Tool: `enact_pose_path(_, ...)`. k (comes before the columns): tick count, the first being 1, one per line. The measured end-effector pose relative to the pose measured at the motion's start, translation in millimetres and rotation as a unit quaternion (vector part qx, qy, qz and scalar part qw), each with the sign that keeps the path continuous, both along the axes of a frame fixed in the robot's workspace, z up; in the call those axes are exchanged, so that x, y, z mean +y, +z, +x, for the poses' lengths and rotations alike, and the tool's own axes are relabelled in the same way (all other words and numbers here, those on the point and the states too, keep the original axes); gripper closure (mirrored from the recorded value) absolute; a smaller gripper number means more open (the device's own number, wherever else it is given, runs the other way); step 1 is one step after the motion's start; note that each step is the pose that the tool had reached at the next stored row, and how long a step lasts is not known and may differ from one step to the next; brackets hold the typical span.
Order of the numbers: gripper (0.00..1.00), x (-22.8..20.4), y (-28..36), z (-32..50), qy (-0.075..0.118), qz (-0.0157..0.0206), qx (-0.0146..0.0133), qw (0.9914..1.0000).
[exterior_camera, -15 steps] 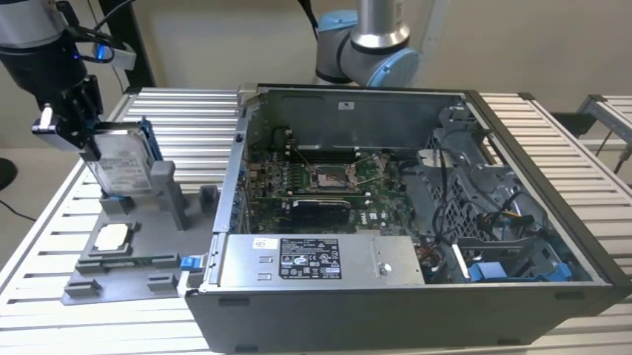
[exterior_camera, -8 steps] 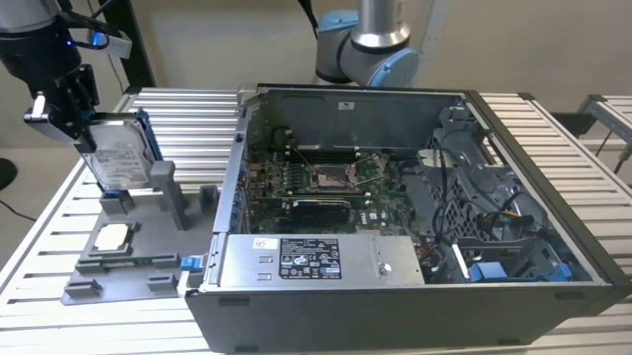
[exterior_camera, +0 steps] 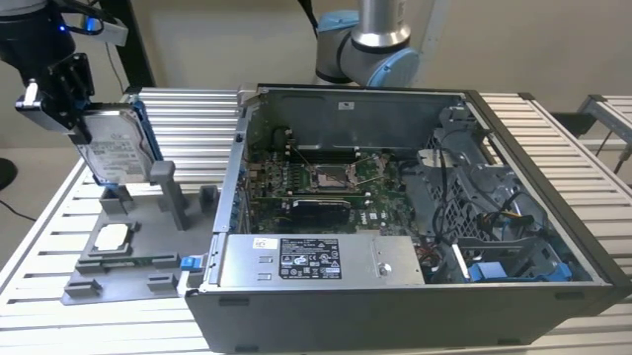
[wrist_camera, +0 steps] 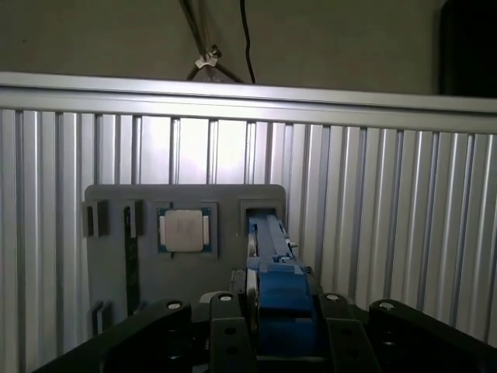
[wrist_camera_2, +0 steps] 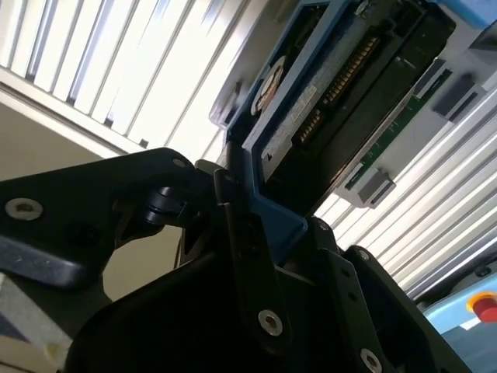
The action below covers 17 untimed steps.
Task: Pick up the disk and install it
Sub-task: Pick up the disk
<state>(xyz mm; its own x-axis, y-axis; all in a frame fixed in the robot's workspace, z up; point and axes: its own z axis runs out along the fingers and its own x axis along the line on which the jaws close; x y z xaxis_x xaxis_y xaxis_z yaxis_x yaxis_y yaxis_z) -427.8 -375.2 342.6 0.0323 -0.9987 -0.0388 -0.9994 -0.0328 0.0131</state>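
Note:
The disk (exterior_camera: 117, 151), a silver drive with a white label in a blue bracket, hangs upright at the exterior view's left, lifted just above the grey fixture (exterior_camera: 148, 255). My gripper (exterior_camera: 87, 118) is shut on the disk's upper end. In the second wrist view the black fingers (wrist_camera_2: 233, 217) clamp the blue bracket, and the disk (wrist_camera_2: 326, 101) extends away from my gripper (wrist_camera_2: 273, 224). In the first wrist view the bracket's blue edge (wrist_camera: 276, 272) sits between the fingers of my gripper (wrist_camera: 278, 312), over an empty slot of the fixture (wrist_camera: 109, 264).
The open computer case (exterior_camera: 553, 222) lies at the exterior view's right, with its motherboard (exterior_camera: 326, 177), a grey labelled box (exterior_camera: 316, 259) and blue-tabbed bays (exterior_camera: 493, 270). A small square chip (exterior_camera: 112, 235) rests on the fixture. Upright posts (exterior_camera: 168, 188) stand below the disk.

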Motion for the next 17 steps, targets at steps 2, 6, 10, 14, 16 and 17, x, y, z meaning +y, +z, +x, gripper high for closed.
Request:
enact_pose_path(2,1.0,0.0,2.8,0.0,0.0,0.0,0.0,1.0)
enact_pose_path(6,1.0,0.0,7.4,0.0,0.0,0.0,0.0,1.0)
enact_pose_path(10,1.0,0.0,11.6,0.0,0.0,0.0,0.0,1.0)
enact_pose_path(14,1.0,0.0,15.2,0.0,0.0,0.0,0.0,1.0)
enact_pose_path(16,1.0,0.0,16.7,0.0,0.0,0.0,-0.0001,1.0)
enact_pose_path(17,1.0,0.0,17.4,0.0,0.0,0.0,0.0,1.0)
